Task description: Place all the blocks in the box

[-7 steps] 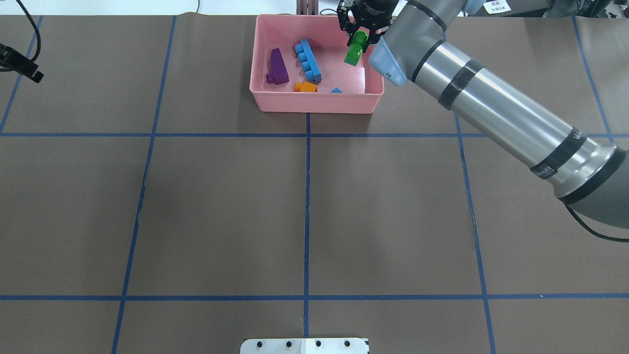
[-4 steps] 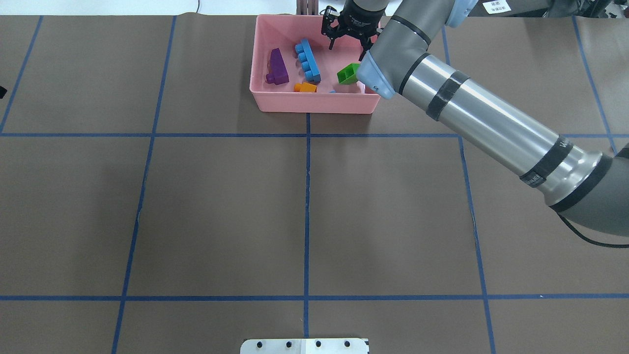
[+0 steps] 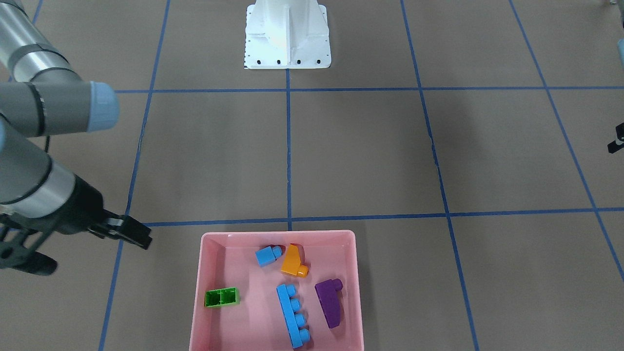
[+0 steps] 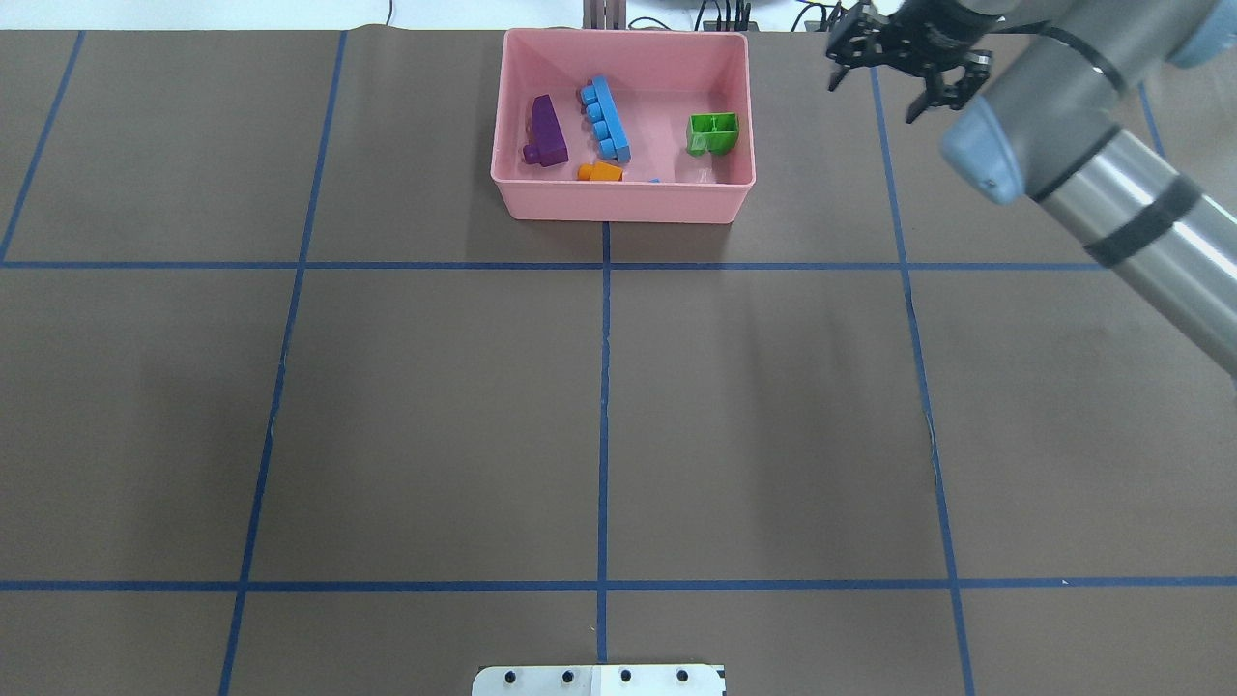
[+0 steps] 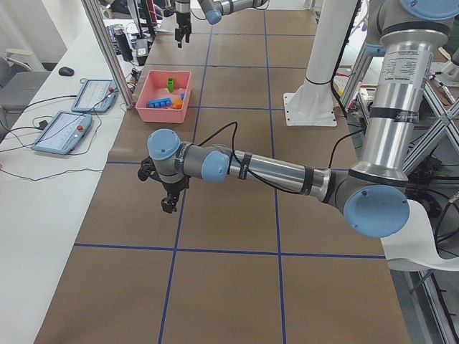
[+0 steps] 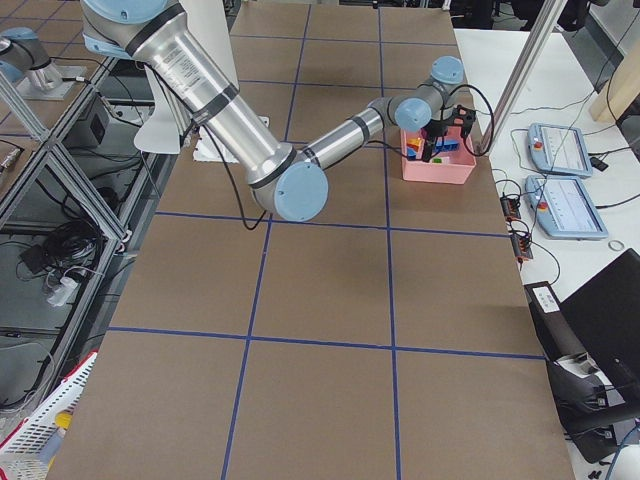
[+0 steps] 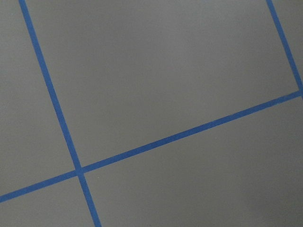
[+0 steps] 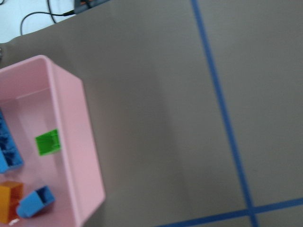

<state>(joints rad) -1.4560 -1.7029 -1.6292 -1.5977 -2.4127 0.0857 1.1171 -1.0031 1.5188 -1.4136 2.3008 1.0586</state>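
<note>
The pink box (image 4: pixel 618 201) stands at the far middle of the table. In it lie the purple sloped brick (image 4: pixel 546 130), the long blue bar (image 4: pixel 606 118), the orange brick (image 4: pixel 602 172), the green brick (image 4: pixel 713 133) and the small blue cube (image 3: pixel 266 256). The cube barely shows behind the front wall in the overhead view. My right gripper (image 4: pixel 875 97) is open and empty, to the right of the box and outside it. Its wrist view shows the box wall (image 8: pixel 90 156) and the green brick (image 8: pixel 48 142). My left gripper (image 5: pixel 168 204) hangs over bare table far from the box; I cannot tell whether it is open.
The white robot base (image 4: pixel 599 680) sits at the near table edge. Blue tape lines (image 4: pixel 604 387) divide the brown table cover into squares. The box stands close to the far table edge, with cables beyond it.
My right gripper opened and let go of the green brick, which now lies in the box. The gripper then moved right, out of the box. The left gripper left the overhead view.
</note>
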